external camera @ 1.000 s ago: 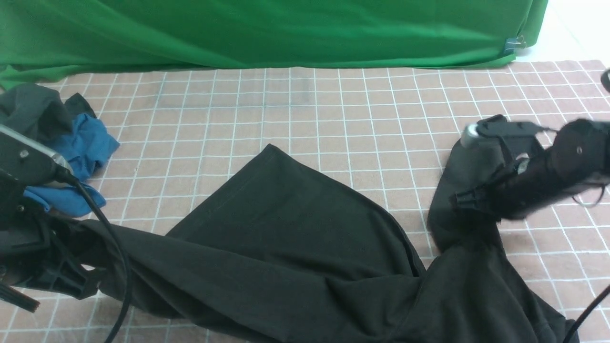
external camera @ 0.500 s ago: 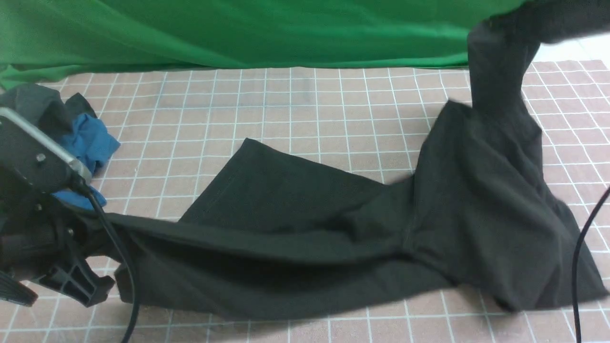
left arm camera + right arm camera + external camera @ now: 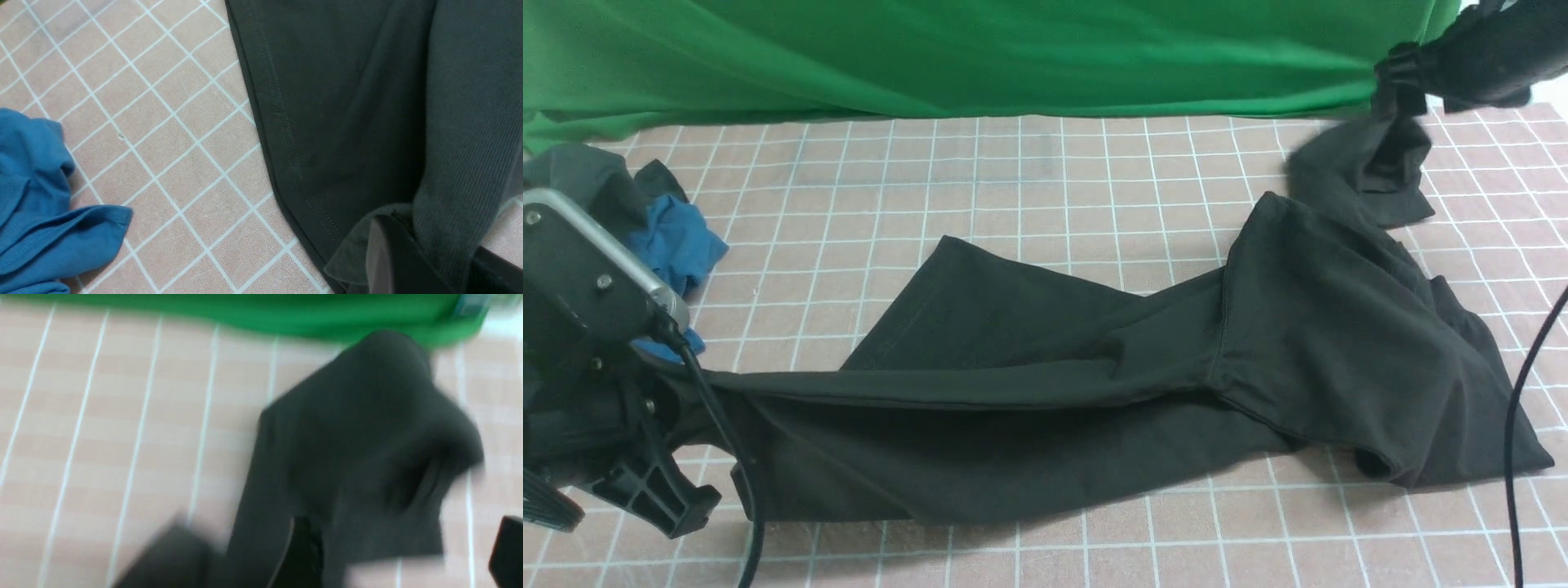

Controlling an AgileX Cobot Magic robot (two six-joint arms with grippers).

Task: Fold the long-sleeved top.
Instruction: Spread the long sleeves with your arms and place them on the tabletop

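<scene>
Your open room: the pink checked tablecloth (image 3: 1013,188), bare at far centre.
The large black jersey long-sleeved top (image 3: 1029,408) sprawls from near left to far right, a crumpled blue garment (image 3: 678,241) and dark grey garment (image 3: 580,175) crowd the far left, and a thin black cable (image 3: 1511,441) crosses the near right.

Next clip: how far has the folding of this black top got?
Done: nothing folded; the long-sleeved top lies stretched out across the table. In hand: the left gripper pinches its near-left end, while the right gripper, jaws apparently apart, hangs above one sleeve at the far right. Left: every fold.
</scene>
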